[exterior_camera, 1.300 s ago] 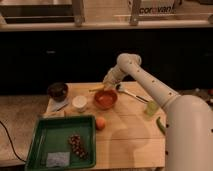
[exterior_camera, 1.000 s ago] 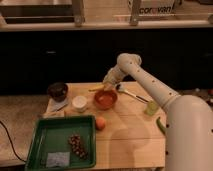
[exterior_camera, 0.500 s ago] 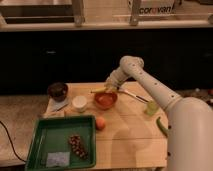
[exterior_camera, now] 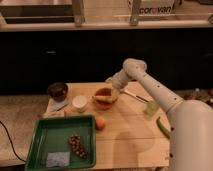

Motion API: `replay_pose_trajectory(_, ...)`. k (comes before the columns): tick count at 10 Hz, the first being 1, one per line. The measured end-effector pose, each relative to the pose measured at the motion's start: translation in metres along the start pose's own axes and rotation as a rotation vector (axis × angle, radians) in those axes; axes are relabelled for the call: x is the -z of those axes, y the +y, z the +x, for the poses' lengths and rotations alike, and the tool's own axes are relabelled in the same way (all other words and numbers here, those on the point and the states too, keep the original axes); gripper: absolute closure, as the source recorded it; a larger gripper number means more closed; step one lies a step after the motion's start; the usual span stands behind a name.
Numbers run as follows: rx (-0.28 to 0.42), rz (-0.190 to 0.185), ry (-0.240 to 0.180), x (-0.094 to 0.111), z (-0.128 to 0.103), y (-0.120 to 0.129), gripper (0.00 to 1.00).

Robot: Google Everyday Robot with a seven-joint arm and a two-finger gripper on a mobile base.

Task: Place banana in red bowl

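The claw hangs just above the far rim of the red bowl, at the far middle of the wooden tabletop — it is open. The banana lies inside the bowl, a yellow curve across it. Left of the bowl stand a white cup and a dark bowl. An orange fruit sits beside the green tray — grapes lie in it.
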Motion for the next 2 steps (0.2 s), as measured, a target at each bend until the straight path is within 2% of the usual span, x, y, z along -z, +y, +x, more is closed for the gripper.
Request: replay_pose_trajectory(2,-0.011,0.003,-0.006,0.0008,0.0044,0.0018,0.2)
